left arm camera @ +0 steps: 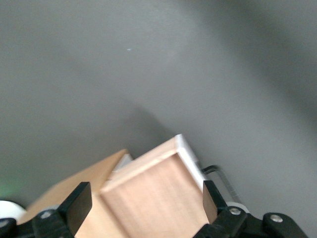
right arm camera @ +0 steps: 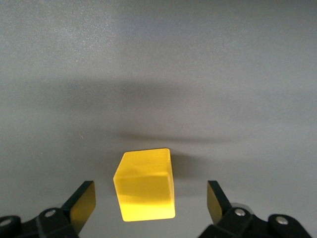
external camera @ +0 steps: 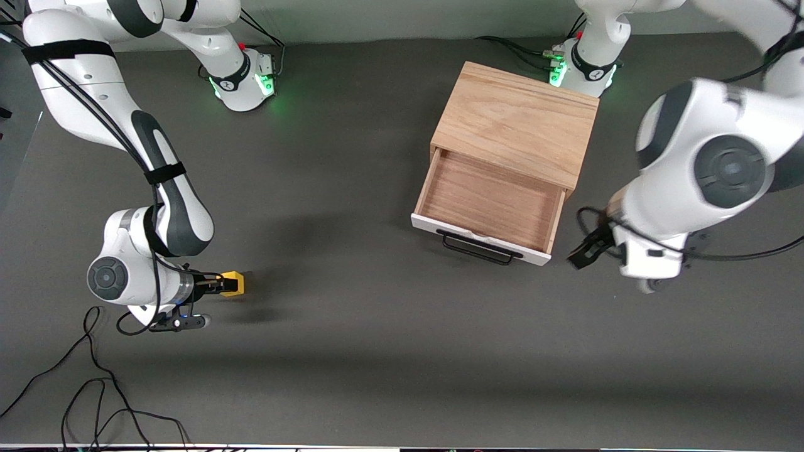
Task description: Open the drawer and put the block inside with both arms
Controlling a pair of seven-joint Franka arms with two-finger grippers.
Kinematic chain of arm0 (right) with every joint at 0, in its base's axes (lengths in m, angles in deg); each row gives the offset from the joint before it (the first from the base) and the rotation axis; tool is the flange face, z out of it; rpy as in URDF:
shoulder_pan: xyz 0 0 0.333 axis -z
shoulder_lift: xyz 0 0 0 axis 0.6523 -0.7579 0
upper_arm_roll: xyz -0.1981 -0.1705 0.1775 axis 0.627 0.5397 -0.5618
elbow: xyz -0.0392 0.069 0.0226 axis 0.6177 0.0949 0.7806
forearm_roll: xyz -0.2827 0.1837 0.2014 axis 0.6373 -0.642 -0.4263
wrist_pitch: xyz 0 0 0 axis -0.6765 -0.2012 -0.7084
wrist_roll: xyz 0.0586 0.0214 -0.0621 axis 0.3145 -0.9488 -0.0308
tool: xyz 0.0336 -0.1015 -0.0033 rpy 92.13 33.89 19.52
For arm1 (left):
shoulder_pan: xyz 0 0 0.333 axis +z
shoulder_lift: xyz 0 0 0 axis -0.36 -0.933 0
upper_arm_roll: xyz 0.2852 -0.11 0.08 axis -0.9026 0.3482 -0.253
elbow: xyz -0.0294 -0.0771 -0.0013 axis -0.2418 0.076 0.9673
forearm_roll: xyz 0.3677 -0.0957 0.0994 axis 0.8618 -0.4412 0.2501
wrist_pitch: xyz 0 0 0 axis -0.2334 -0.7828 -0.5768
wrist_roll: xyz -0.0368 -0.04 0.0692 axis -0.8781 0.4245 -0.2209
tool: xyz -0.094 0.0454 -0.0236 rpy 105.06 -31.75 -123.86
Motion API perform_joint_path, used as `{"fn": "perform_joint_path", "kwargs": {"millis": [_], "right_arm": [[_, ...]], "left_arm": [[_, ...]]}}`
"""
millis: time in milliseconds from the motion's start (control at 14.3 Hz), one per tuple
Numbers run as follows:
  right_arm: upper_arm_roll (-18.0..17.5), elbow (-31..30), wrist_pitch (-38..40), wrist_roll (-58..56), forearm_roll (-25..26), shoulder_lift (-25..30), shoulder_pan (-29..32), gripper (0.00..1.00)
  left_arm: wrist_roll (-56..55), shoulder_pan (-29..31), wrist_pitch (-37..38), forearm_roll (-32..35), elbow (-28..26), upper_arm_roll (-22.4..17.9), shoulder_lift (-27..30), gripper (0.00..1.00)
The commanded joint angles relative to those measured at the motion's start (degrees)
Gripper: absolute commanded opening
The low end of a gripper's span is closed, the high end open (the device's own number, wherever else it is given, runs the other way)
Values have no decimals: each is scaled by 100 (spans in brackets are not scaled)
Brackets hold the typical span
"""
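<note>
Drawer (external camera: 491, 210) stood pulled well out of the light wooden cabinet (external camera: 518, 122), wood-lined interior bare, white front panel and black wire handle (external camera: 478, 246) facing the front camera; cabinet sat toward the left arm's end of the worktop (external camera: 352, 351). Left gripper (left arm camera: 147, 203) hung just beside the drawer's corner at that end, fingers (left arm camera: 79, 202) spread wide with nothing between them; left arm was drawing quickly away from the drawer. Block (right arm camera: 146, 184), a small yellow cube, lay on the worktop toward the right arm's end, well apart from the cabinet. Right gripper (right arm camera: 150, 201) was down at the block, fingers (right arm camera: 83, 202) spread on either side of it with clear gaps, not yet touching. Judged the step in hand to be the grasp. The cube sat slightly turned against the line of the fingers, so closing would probably twist it square or squeeze it on edges; better to settle a little deeper so the pads meet flat faces near the cube's middle, then close slowly and evenly. Lift straight up before travelling, and carry high enough to clear the drawer's front panel. A small printed mark showed on each arm's base collar, too small to read. No other writing or labels could be made out.
</note>
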Motion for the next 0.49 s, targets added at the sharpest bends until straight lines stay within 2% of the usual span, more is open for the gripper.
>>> {"fn": "perform_joint_path", "kwargs": {"millis": [0, 210, 419], "right_arm": [[18, -216, -357, 161, -95, -4, -26, 100], [9, -480, -657, 161, -103, -4, -34, 100], [9, -524, -710, 161, -103, -4, -43, 100]], "left_arm": [[1199, 367, 231, -122, -641, 23, 619, 100], [2176, 709, 231, -122, -1186, 14, 1120, 100], [2915, 868, 223, -157, -1450, 6, 1402, 100]]}}
